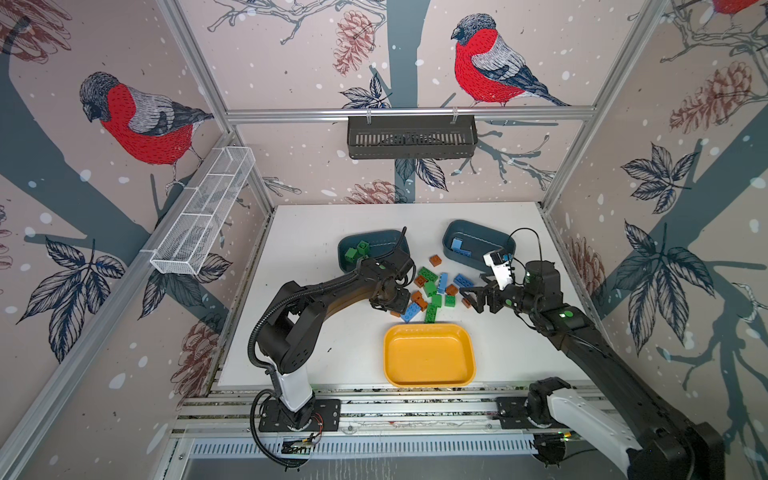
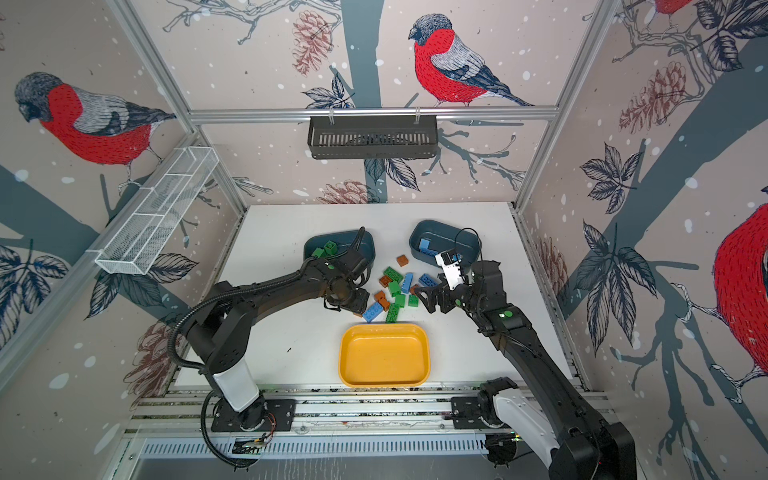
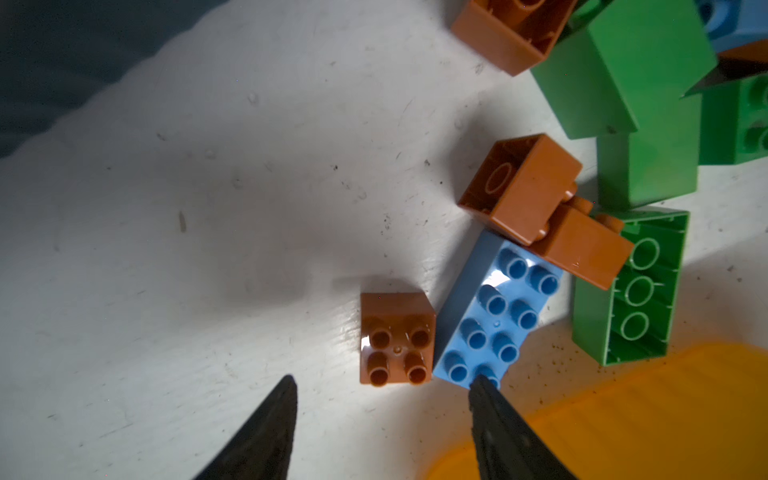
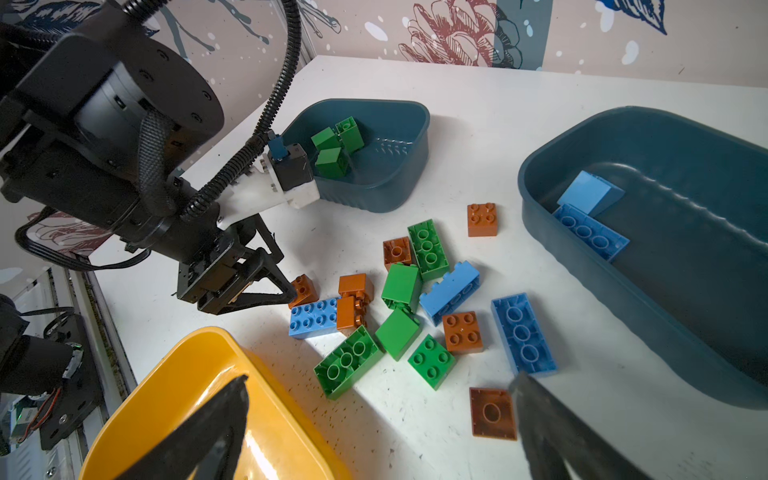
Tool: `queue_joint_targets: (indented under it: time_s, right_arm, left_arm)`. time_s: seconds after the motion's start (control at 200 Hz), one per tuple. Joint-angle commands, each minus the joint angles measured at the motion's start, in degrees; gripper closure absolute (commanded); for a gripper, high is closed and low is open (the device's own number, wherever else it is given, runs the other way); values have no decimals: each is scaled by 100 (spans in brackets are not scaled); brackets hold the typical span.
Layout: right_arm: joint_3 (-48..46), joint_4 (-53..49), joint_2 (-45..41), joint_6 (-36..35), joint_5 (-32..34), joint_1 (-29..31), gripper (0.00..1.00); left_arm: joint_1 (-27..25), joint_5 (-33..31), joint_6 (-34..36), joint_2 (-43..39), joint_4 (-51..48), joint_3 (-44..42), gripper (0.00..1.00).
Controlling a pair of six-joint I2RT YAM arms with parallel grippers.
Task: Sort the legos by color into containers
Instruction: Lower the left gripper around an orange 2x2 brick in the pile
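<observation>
Gaping empty: left end effector (image 3: 384, 384), right end effector (image 4: 381, 377); loose legos (image 4: 401, 286): seven brown, five green, three blue

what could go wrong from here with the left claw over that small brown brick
1. The left claw stands open at the small brown brick, but one fingertip overlaps the blue brick touching it, so closing may pinch or shove both.
2. The right claw hangs open at the same loose legos, beside an upturned brown brick; the arms might bump.
</observation>
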Motion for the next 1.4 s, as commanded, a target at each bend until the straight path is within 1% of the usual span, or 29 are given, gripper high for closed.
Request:
queue_joint_targets:
  time_s: [0.0, 0.115, 0.25, 0.5, 0.901, 1.091, 1.171, 1.396]
  right_arm:
    - [-37, 48, -14, 33, -17, 38, 1]
    - [-54, 66, 5, 33, -16, 55, 1]
    - [-63, 74, 27, 33, -29, 64, 1]
    - [-81, 22, 31, -15, -7, 72, 1]
    - [-99, 62, 61, 7, -41, 71, 0]
    - [-94, 87, 110, 7, -73, 88, 1]
    - [-98, 85, 121, 7, -75, 90, 1]
    - [-108, 142, 187, 14, -104, 117, 0]
  left_arm:
    - [-24, 90, -8, 71, 80, -60, 35]
    - [-29, 29, -3, 185, 157, -95, 36]
    - [-61, 61, -27, 383, 162, 93, 39]
    - [-78, -309, 4, 593, -131, 179, 45]
    - [-71, -267, -1, 316, -480, 535, 41]
    - [-65, -132, -42, 355, -365, 373, 42]
    - [-71, -207, -36, 394, -406, 310, 44]
    - [-90, 27, 38, 460, -426, 337, 41]
